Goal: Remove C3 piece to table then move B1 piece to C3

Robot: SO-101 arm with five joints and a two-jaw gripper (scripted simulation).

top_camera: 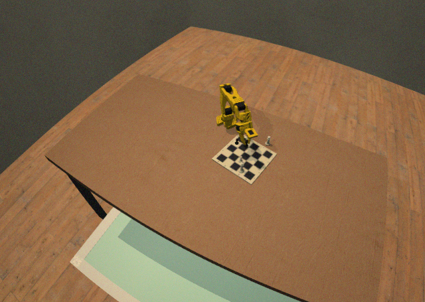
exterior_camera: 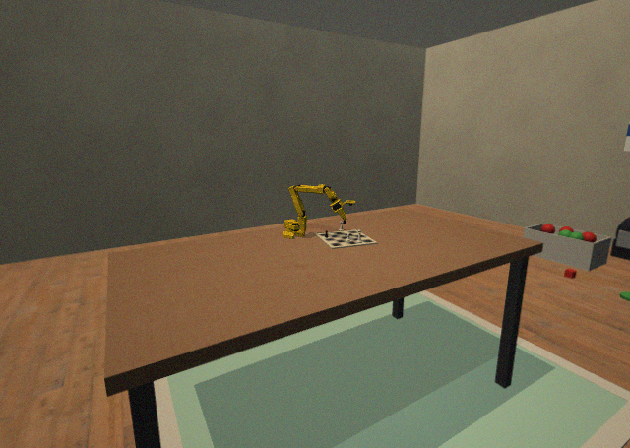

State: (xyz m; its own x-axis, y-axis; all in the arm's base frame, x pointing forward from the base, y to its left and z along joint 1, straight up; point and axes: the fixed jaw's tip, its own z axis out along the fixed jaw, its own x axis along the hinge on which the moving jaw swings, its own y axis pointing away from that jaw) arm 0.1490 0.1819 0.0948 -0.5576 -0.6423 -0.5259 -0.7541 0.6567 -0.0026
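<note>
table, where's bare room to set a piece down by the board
In the top view, bare table lies left of the board and on its camera side. Crowded at the board's far side: the arm, its fingers empty, and a white piece standing off the corner.

Top view looks down from high; exterior stands afar; both share the table (top_camera: 171,175)

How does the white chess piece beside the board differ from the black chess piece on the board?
The white chess piece is pale; the black chess piece is dark. The white one stands on the brown table, off the chequered board; the black one stands on a square at the board's edge. Both are upright.
</note>
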